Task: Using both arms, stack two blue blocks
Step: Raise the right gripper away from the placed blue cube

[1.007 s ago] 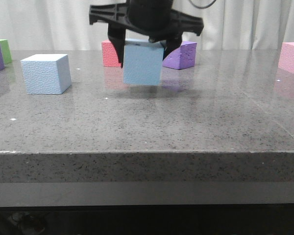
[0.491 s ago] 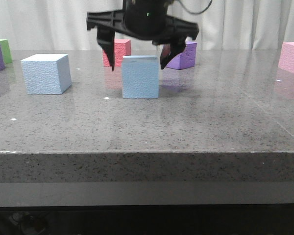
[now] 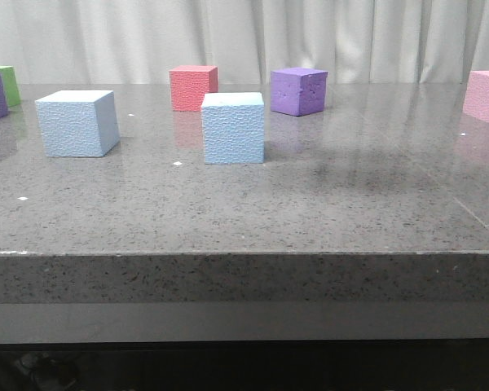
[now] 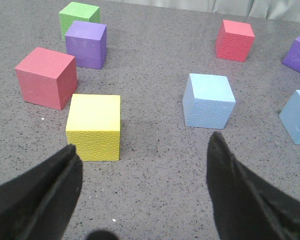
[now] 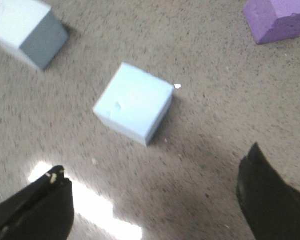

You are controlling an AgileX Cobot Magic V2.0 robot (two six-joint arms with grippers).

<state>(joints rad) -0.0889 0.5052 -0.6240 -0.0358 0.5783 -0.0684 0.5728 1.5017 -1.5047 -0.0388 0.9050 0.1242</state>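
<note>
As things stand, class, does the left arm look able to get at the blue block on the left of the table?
Probably yes. The left gripper is open, and the blue block sits apart from the yellow cube and the other blue block, with bare table between it and the gripper.

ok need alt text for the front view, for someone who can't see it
Two pale blue blocks sit apart, unstacked, on a grey speckled table, with no robot arm in view. Behind them stand a red block and a purple block, before a white curtain.
</note>
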